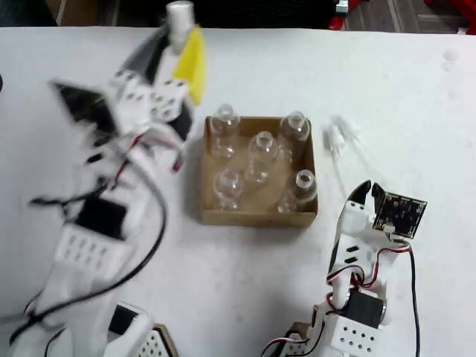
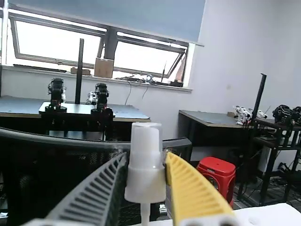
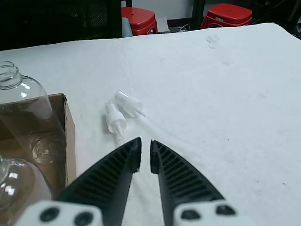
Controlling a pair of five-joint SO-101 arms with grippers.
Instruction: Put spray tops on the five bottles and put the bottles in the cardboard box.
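Observation:
A cardboard box (image 1: pixel 253 217) sits mid-table with several clear, uncapped bottles (image 1: pixel 262 149) standing upright in it. My left gripper (image 1: pixel 181 31) is raised beyond the box's far left corner. It is shut on a white spray top (image 2: pixel 143 162), held upright between the grey and yellow fingers (image 2: pixel 188 190), with its tube hanging down. Two more spray tops (image 1: pixel 338 137) lie together on the table to the right of the box. My right gripper (image 3: pixel 145 154) is low over the table short of these spray tops (image 3: pixel 120 109), slightly open with nothing in it. A bottle (image 3: pixel 21 101) and the box wall (image 3: pixel 69 129) are beside it.
The left arm's body and loose cables (image 1: pixel 141 223) lie left of the box. The right arm's base (image 1: pixel 357 320) is at the near right. The table's far edge (image 3: pixel 188 30) has red stools (image 3: pixel 225 14) and a dark chair beyond it.

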